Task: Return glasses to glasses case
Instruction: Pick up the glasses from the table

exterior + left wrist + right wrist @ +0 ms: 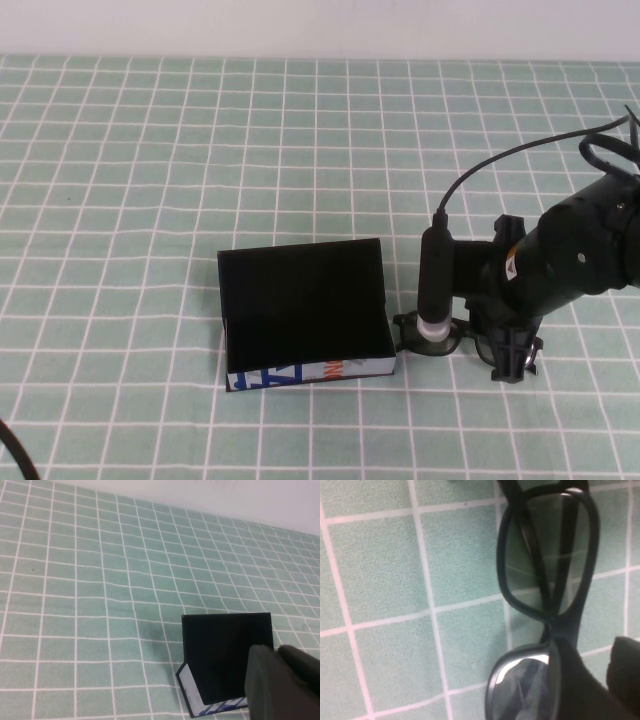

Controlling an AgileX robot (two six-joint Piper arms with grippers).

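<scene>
the right gripper sits low over the glasses beside the open glasses case, grip unclear, so pinch the frame's bridge squarely before lifting; the left gripper hangs apart, fingers unreadable.

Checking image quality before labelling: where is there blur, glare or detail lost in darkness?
High view: even light, sharp grid; the open glasses case interior is solid black, and the right pincer merges with the glasses. Right wrist view: glasses close and soft, pale reflections on the lenses. Left wrist view: a blurred dark part fills one corner; left pincer itself not identifiable.
</scene>
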